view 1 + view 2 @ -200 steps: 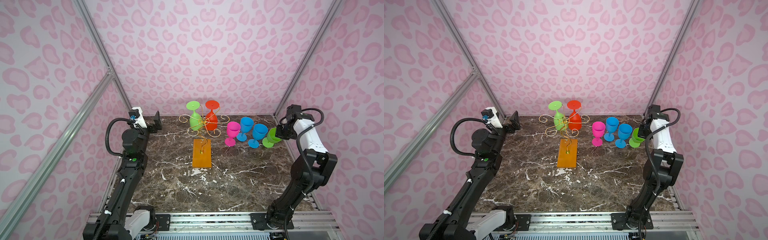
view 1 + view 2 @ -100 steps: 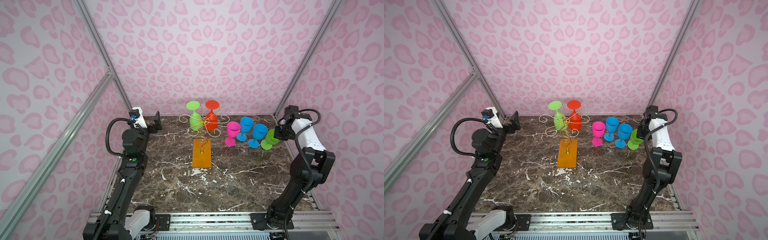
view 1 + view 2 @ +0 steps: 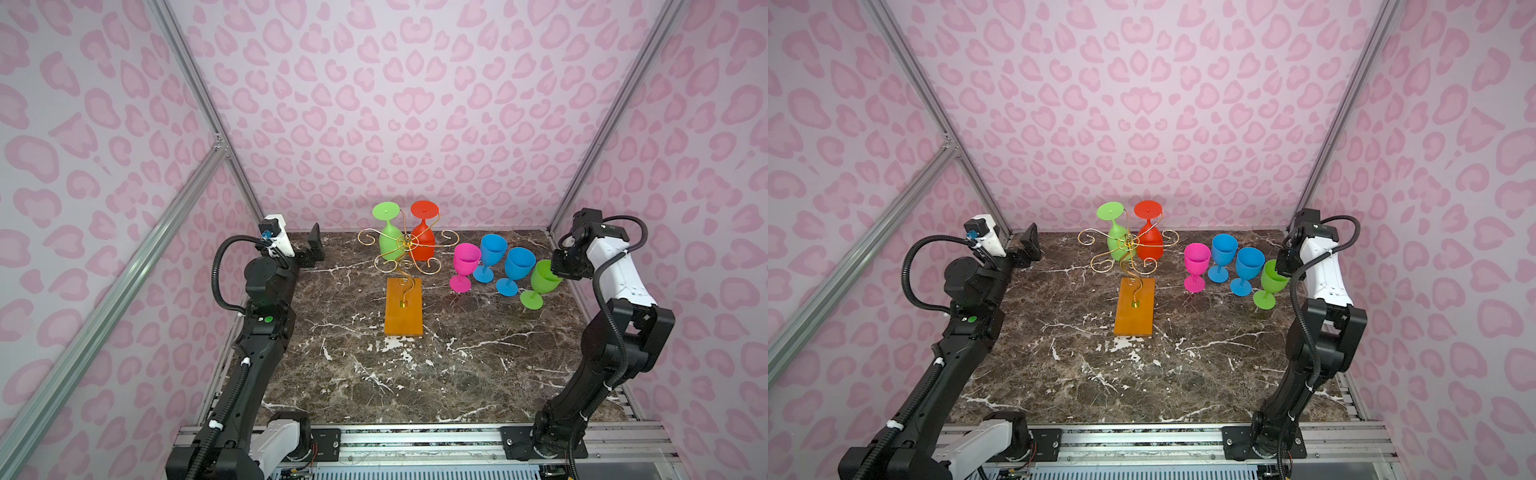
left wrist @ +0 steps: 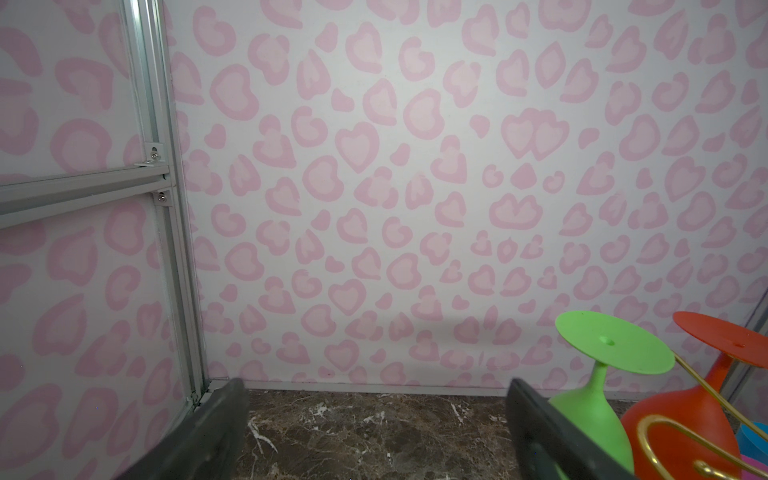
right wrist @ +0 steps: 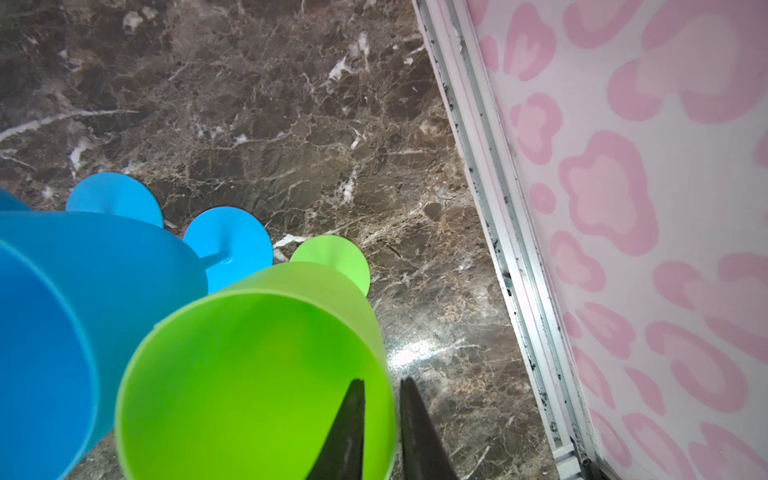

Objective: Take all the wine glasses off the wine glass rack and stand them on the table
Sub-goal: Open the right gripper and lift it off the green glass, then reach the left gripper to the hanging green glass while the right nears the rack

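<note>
The wine glass rack [image 3: 403,307], gold wire on an orange-brown base, stands mid-table in both top views. A green wine glass [image 3: 390,245] and a red one [image 3: 424,245] hang upside down from it. Another green wine glass [image 3: 543,277] stands upright on the table at the right. My right gripper [image 5: 382,380] straddles its rim [image 5: 386,332], one finger inside the bowl and one outside, jaws slightly apart. My left gripper [image 4: 376,384] is open and empty by the back left corner, left of the rack [image 4: 665,432].
A pink glass [image 3: 466,259] and two blue glasses [image 3: 492,249] [image 3: 518,264] stand upright in a row between the rack and the green glass. The right wall rail [image 5: 511,257] runs close beside my right gripper. Patterned walls enclose the marble table [image 3: 415,374].
The green glass has come down a little at my right gripper, its foot now rests on the table, and the gripper's jaws have parted slightly. The left arm has not moved.
</note>
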`<action>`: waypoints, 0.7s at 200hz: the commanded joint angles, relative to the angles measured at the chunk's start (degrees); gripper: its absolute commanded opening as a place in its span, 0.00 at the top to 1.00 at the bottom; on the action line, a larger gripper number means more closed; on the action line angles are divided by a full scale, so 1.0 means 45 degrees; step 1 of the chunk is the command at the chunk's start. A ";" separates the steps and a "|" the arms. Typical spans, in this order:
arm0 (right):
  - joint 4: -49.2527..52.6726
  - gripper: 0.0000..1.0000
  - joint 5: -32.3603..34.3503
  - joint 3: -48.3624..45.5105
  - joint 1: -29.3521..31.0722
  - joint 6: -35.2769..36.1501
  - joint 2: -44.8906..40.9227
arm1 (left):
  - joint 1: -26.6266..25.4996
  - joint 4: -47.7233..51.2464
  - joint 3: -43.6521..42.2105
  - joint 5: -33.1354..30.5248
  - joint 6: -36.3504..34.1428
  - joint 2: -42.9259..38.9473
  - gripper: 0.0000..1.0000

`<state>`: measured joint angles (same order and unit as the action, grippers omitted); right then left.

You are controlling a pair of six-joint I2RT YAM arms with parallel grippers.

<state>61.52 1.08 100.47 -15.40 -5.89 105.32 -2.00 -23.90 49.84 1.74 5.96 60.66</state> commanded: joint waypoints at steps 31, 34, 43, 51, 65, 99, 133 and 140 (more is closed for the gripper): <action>-0.0972 0.74 -0.0399 -0.0546 -0.0133 -0.0516 -0.1412 | 0.0008 -0.0314 0.0017 0.0167 0.0019 0.0015 0.02; -0.1060 0.73 -0.0456 -0.0607 -0.0138 -0.0540 -0.1529 | 0.0002 -0.0314 0.0022 0.0162 0.0023 0.0015 0.02; -0.1366 0.70 -0.0632 -0.0871 -0.0134 -0.0655 -0.1936 | 0.0010 -0.0314 0.0018 0.0152 0.0036 0.0015 0.02; -0.1695 0.68 -0.0787 -0.1166 -0.0150 -0.0756 -0.2335 | 0.0006 -0.0299 0.0017 0.0130 0.0044 0.0015 0.02; -0.2259 0.64 -0.1140 -0.1711 -0.0152 -0.0968 -0.3063 | 0.0006 -0.0275 0.0037 -0.0027 0.0104 0.0018 0.02; -0.3830 0.57 -0.2618 -0.3281 -0.0116 -0.1619 -0.5330 | 0.0052 0.0044 0.0221 -0.0210 0.0504 0.0073 0.03; -0.5702 0.47 -0.2931 -0.5068 0.0479 -0.2122 -0.8067 | 0.0107 0.0155 0.0450 0.0014 0.1489 0.0112 0.03; -0.6164 0.45 -0.2871 -0.5391 0.0676 -0.2205 -0.8734 | 0.0123 0.0172 0.0540 0.0111 0.1827 0.0132 0.03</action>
<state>43.00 -10.00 79.85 -14.39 -13.41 72.55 -1.76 -22.57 50.70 1.17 9.45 61.06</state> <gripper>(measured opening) 0.514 0.968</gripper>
